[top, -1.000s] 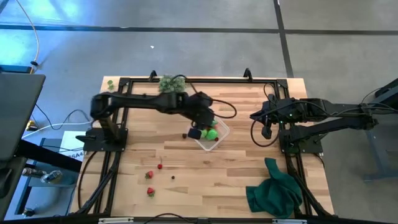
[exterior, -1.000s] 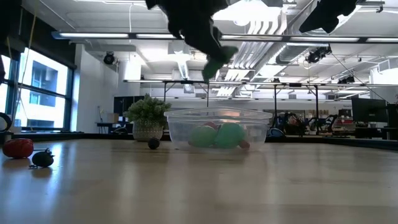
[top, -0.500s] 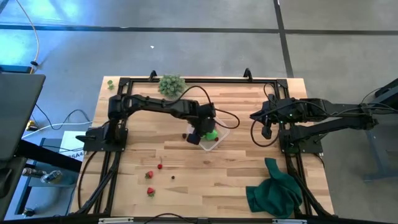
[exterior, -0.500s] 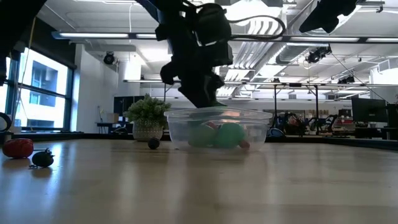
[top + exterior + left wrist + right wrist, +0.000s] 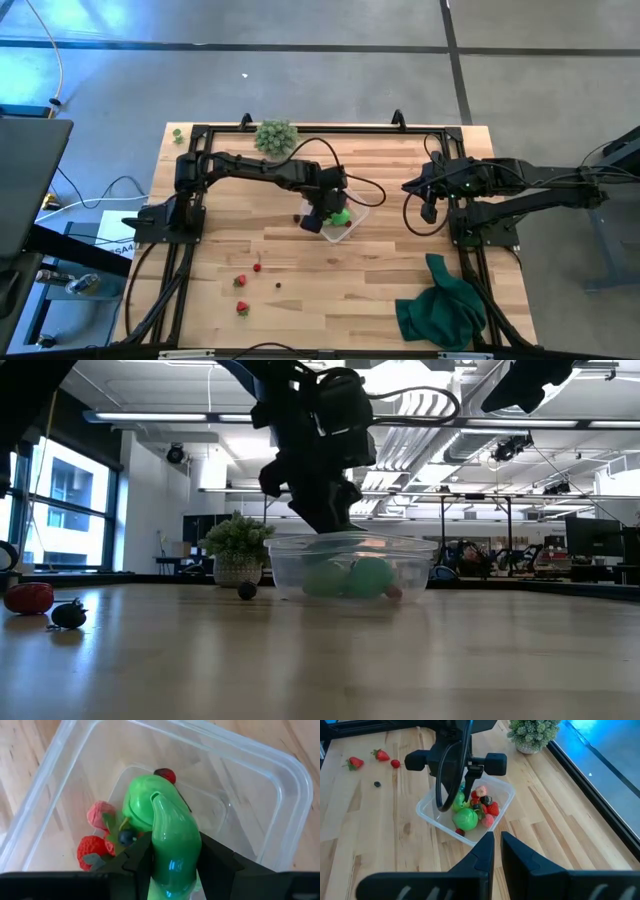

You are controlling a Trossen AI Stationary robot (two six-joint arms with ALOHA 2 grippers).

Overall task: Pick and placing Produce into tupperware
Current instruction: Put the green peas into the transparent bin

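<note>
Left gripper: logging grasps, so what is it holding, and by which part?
The left gripper pinches an oblong bright green toy vegetable at its near end, over the clear plastic container.

The high view looks straight down on the whole surface (image 5: 400,290), while the low view sits at surface height, facing level across it toward the room. The left wrist view peers closely into the tupperware (image 5: 280,780); the right wrist view sees it from farther off, a container all four views share.
</note>
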